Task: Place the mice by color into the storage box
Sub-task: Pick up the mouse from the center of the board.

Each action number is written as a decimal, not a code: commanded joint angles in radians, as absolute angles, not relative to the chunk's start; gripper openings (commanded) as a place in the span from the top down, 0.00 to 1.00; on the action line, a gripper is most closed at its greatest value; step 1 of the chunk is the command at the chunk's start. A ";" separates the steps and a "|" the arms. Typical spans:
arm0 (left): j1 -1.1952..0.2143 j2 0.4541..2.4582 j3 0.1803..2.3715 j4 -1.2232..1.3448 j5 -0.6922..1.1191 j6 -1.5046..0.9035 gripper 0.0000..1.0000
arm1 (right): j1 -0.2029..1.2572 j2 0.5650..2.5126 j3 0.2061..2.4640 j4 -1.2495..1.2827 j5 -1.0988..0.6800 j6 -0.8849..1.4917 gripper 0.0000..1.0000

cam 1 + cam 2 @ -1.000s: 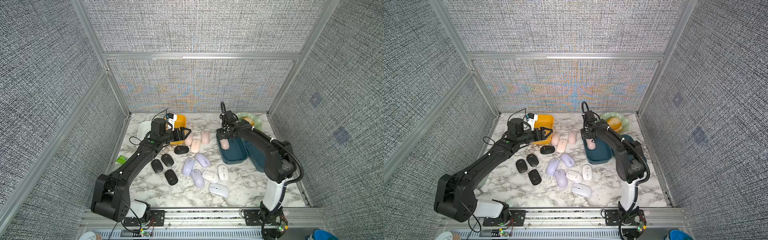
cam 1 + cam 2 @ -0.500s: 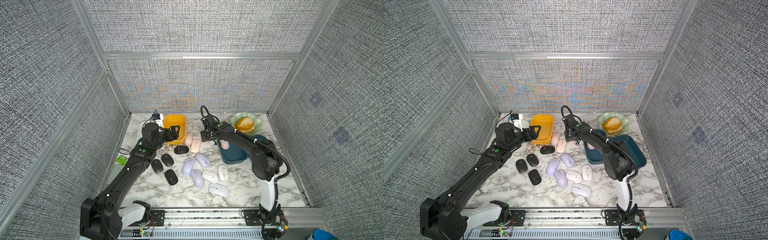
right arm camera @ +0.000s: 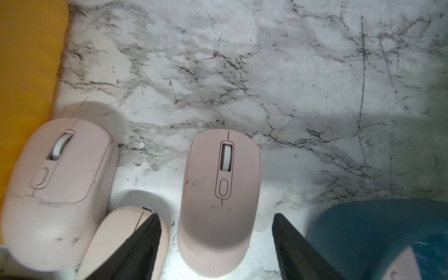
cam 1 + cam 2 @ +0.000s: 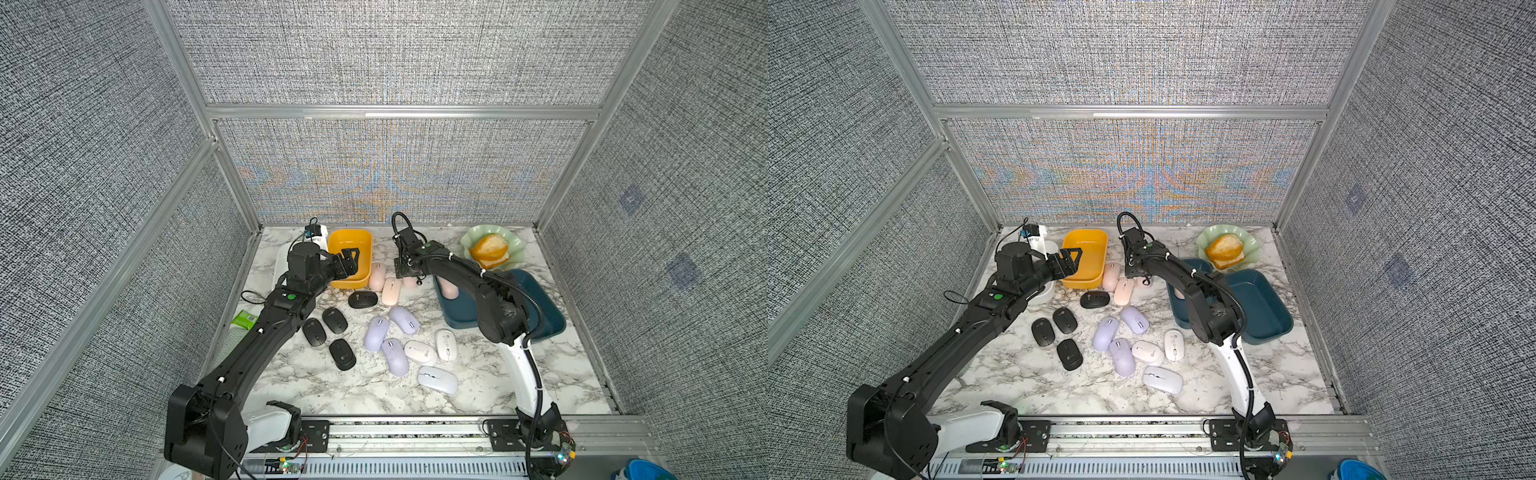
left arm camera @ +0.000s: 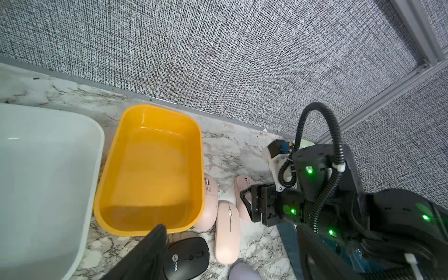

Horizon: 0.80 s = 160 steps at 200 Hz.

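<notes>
My right gripper is open low over the marble, its fingers either side of a pink mouse without touching it. Two more pink mice lie beside the yellow bin. A further pink mouse lies in the dark teal storage box. My left gripper hangs open and empty at the yellow bin's near edge, above a black mouse. Other black mice, lilac mice and white mice lie loose mid-table.
An empty yellow bin and a white bin stand at the back left. At the back right, a green plate holds a bread roll. A green packet lies by the left wall.
My right gripper has left the teal box, swung left and come down around a pink mouse on the table. My left gripper has moved a little to the left. Both have opened wider.
</notes>
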<state>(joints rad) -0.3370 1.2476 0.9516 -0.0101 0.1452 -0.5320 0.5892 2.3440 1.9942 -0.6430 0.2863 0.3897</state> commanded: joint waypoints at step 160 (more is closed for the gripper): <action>-0.334 1.305 0.986 -0.045 0.247 -0.544 0.17 | 0.586 2.243 1.990 -0.670 0.242 0.312 0.42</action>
